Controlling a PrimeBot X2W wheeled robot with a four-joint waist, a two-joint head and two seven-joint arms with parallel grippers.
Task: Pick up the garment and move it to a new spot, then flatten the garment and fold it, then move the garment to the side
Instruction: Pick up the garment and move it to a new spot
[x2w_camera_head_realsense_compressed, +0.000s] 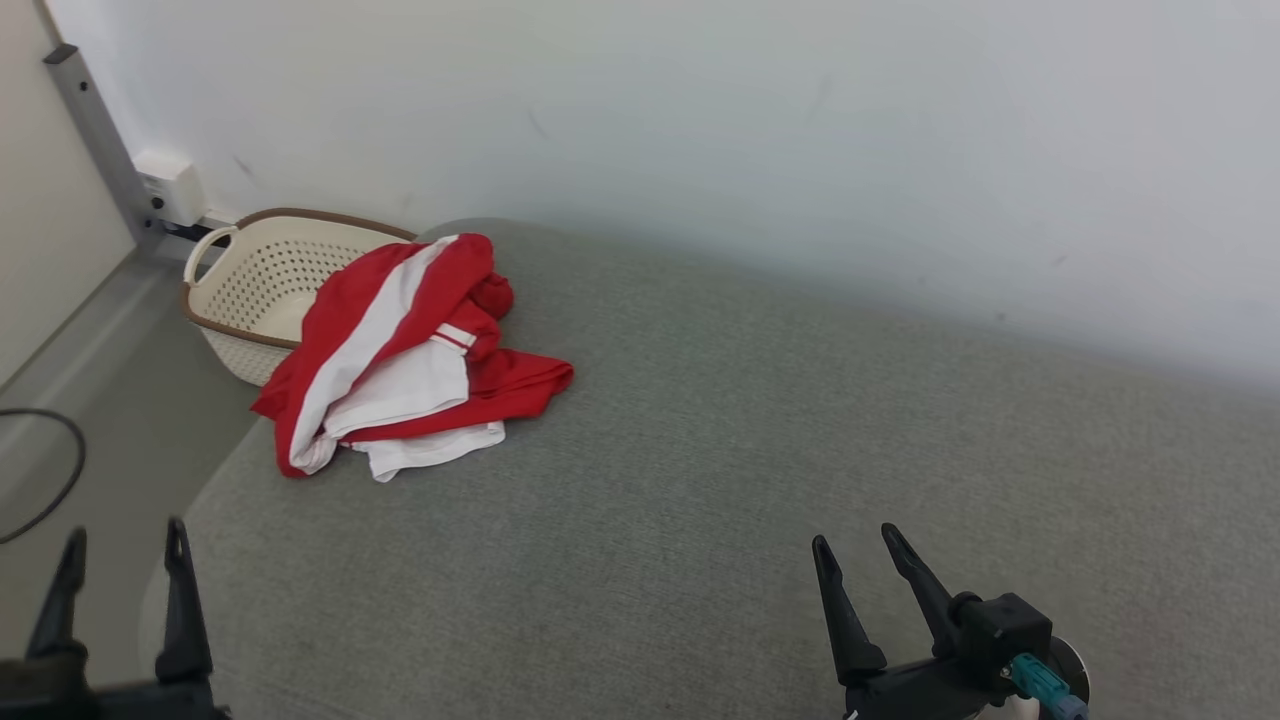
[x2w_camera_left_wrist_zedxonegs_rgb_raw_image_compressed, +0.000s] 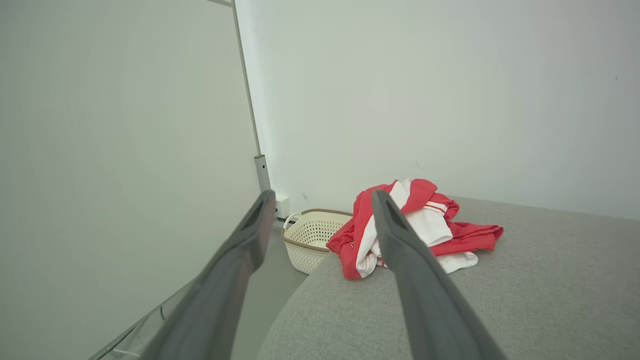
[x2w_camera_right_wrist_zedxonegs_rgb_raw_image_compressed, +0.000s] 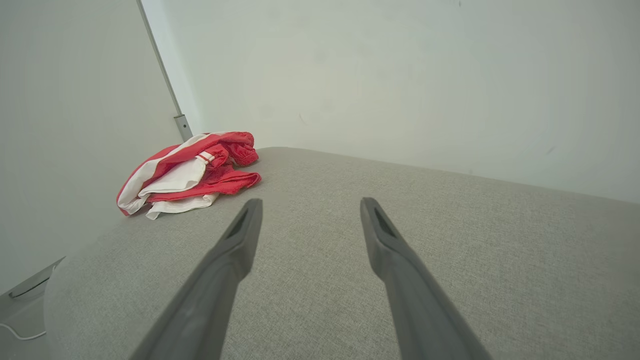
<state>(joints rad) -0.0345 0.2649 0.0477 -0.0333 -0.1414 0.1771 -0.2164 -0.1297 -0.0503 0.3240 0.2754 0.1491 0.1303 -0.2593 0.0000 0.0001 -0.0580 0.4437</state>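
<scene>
A grey fabric-covered surface (x2w_camera_head_realsense_compressed: 750, 480) carries a crumpled red-and-white garment (x2w_camera_head_realsense_compressed: 400, 350) near its far left corner.

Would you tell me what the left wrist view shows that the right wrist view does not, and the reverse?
The left wrist view adds the cream perforated laundry basket on the floor and the open left gripper. The right wrist view adds the open right gripper above the grey cushion. Both have the crumpled red and white garment lying on that cushion, the white wall and the metal post.
</scene>
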